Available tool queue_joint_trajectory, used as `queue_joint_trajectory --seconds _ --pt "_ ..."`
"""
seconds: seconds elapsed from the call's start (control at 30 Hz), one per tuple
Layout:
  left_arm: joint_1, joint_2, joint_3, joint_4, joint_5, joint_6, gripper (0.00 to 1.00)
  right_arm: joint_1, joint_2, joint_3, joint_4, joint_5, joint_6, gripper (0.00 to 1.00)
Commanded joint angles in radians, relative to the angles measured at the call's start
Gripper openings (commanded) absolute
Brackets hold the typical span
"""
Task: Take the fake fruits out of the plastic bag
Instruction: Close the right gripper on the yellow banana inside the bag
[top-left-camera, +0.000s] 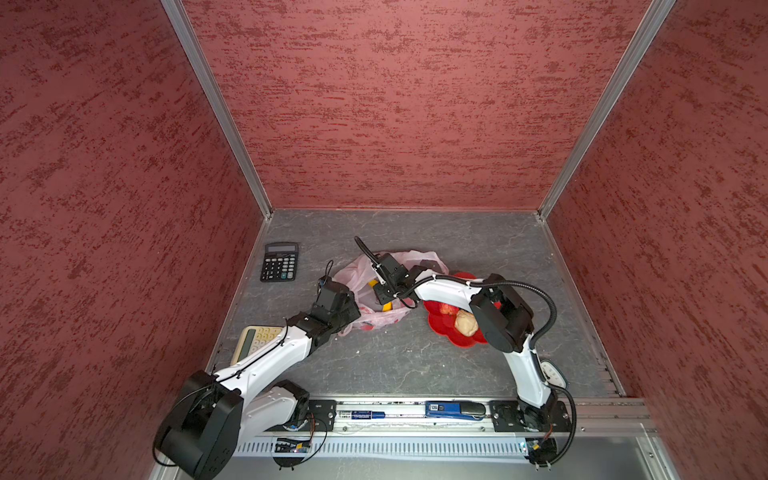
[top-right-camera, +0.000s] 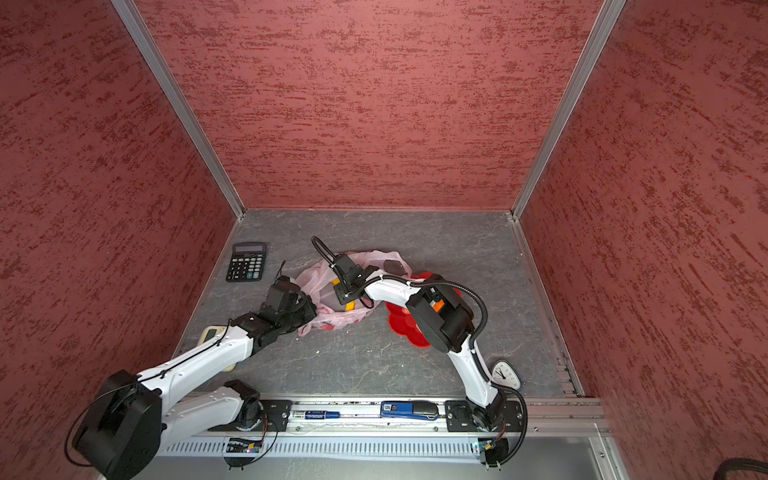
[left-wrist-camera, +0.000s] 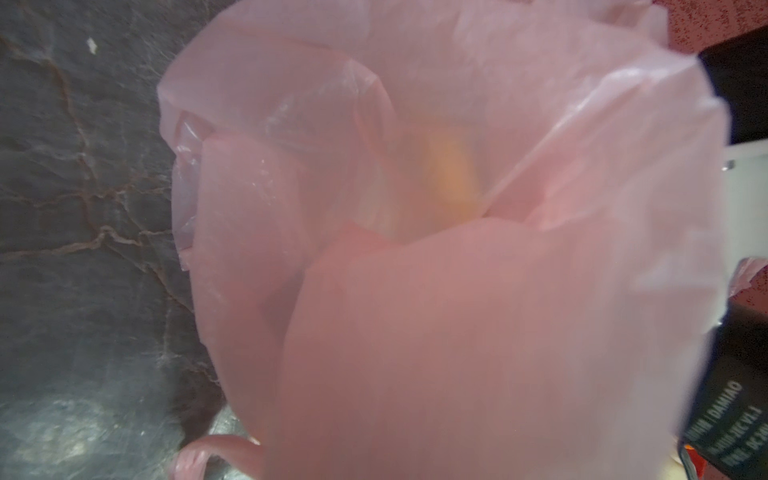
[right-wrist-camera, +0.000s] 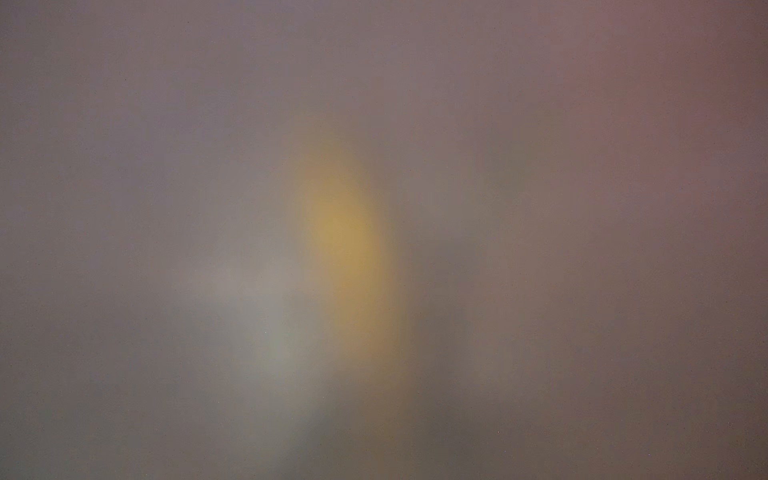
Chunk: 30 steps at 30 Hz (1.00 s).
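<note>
The pale-pink plastic bag (top-left-camera: 357, 274) (top-right-camera: 318, 280) lies crumpled mid-table. My left gripper (top-left-camera: 353, 311) (top-right-camera: 309, 309) is at its near-left edge. Bag film (left-wrist-camera: 457, 332) fills the left wrist view and hides the fingers, with the bag's edge raised at the gripper. My right gripper (top-left-camera: 381, 296) (top-right-camera: 343, 296) reaches down into the bag's mouth over a yellow banana (top-left-camera: 387, 306) (top-right-camera: 351, 306), and its jaws are hidden. The right wrist view is only blur with a yellow smear (right-wrist-camera: 345, 241). On the red dish (top-left-camera: 440, 328) (top-right-camera: 399, 324) sit a cream lumpy fruit (top-left-camera: 466, 322) and a red fruit (top-left-camera: 446, 308).
A black calculator (top-left-camera: 279, 262) lies at the back left. A beige calculator (top-left-camera: 255, 341) is partly under my left arm. A small clock (top-left-camera: 552, 372) sits by the right arm's base. A blue stapler (top-left-camera: 455, 409) lies on the front rail. Red walls close in three sides.
</note>
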Motion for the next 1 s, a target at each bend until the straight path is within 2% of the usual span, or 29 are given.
queue_joint_trajectory --seconds 0.0,0.27,0.67,0.97 --pt "-0.002 0.008 -0.005 0.022 0.004 -0.005 0.01 -0.003 -0.023 0.041 -0.013 -0.015 -0.016 0.26" --pt "-0.003 0.023 0.007 0.032 0.019 -0.004 0.0 -0.004 -0.052 0.061 -0.039 -0.028 -0.02 0.21" --pt "-0.005 0.014 -0.009 0.047 0.027 -0.003 0.01 -0.003 -0.058 0.134 -0.12 0.009 0.007 0.2" --pt "-0.004 0.012 -0.027 0.059 0.009 -0.005 0.01 -0.003 -0.054 0.215 -0.225 -0.005 0.0 0.2"
